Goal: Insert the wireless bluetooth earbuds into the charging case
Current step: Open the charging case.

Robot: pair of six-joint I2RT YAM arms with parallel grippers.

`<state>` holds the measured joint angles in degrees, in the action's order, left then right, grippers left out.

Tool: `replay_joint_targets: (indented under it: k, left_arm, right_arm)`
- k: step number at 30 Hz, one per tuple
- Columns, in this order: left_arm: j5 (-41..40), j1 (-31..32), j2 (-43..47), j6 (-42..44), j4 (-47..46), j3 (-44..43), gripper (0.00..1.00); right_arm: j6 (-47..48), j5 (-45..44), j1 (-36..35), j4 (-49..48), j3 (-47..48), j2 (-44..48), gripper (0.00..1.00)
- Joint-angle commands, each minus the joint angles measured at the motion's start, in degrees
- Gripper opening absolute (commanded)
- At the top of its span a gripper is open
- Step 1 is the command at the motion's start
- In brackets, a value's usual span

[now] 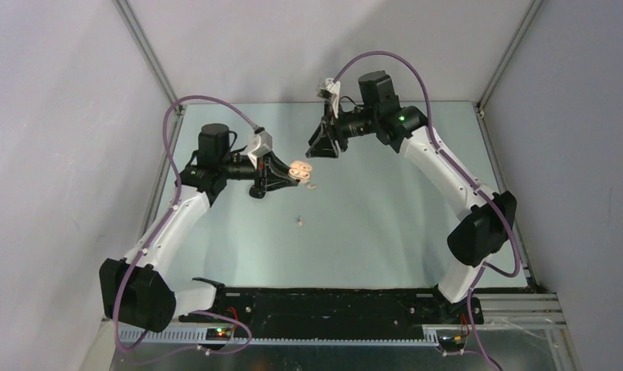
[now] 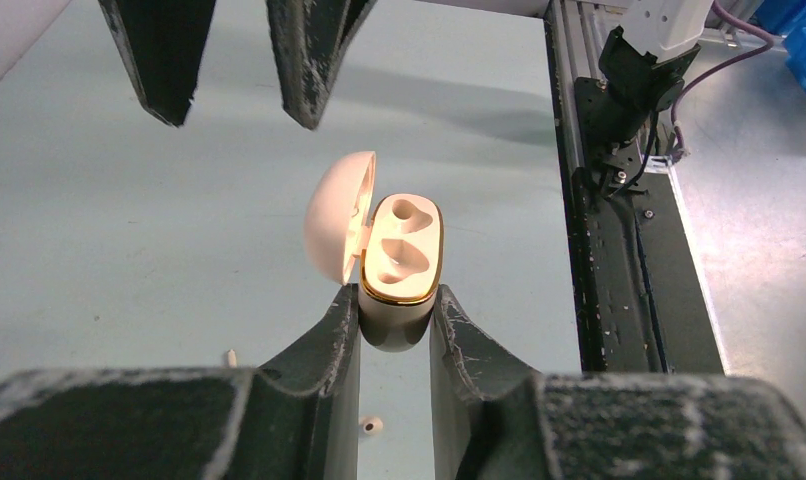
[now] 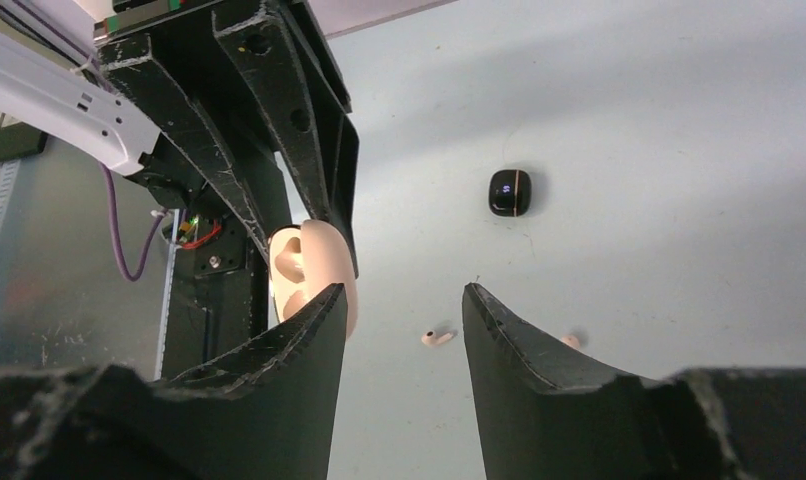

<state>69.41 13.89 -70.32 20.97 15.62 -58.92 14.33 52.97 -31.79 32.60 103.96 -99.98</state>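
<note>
left pincer [image 2: 395, 300]: clamped on charging case [image 2: 404, 250], lid open, both wells empty | right pincer [image 3: 404, 292]: jaws apart, nothing between, facing the case | first earbud [image 1: 311, 186]: on table [image 1: 386, 232], just beside left pincer tip | second earbud [image 1: 299, 222]: on table, farther from it

Low in the frame, the left gripper [image 2: 397, 312] pinches a cream, rounded plastic charging case [image 2: 403, 255] with a gold rim. Its lid is swung open to the left and both wells are empty. At the upper left, the right gripper [image 2: 239, 120] hangs with its black jaws apart. One tiny pale earbud [image 2: 370, 426] lies on the pale green table [image 2: 99, 260] at bottom centre.
</note>
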Motion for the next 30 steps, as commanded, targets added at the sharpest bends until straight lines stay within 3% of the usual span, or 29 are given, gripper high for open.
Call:
replay_joint_targets:
  k: [1, 7, 14, 30]
  left_arm:
    - [1.52, -0.59, 1.94, -0.93, -0.85, -0.11, 0.0]
    - [1.54, -2.15, 2.33, -2.89, -0.76, 0.04, 0.0]
    - [1.78, -2.24, 2.98, -3.48, -0.8, 0.01, 0.0]
    - [3.19, -2.28, 5.36, -3.98, -0.81, 1.51, 0.0]
  right_arm:
    - [-1.49, 0.03, 2.64, -2.37, 0.61, 3.27, 0.52]
    - [-0.18, 0.98, 5.16, -1.54, -0.87, 4.6, 0.6]
    - [2.45, 1.16, -0.45, -0.34, -1.89, 4.36, 0.7]
    - [0.29, -4.01, -2.72, -1.81, 1.47, -1.24, 0.71]
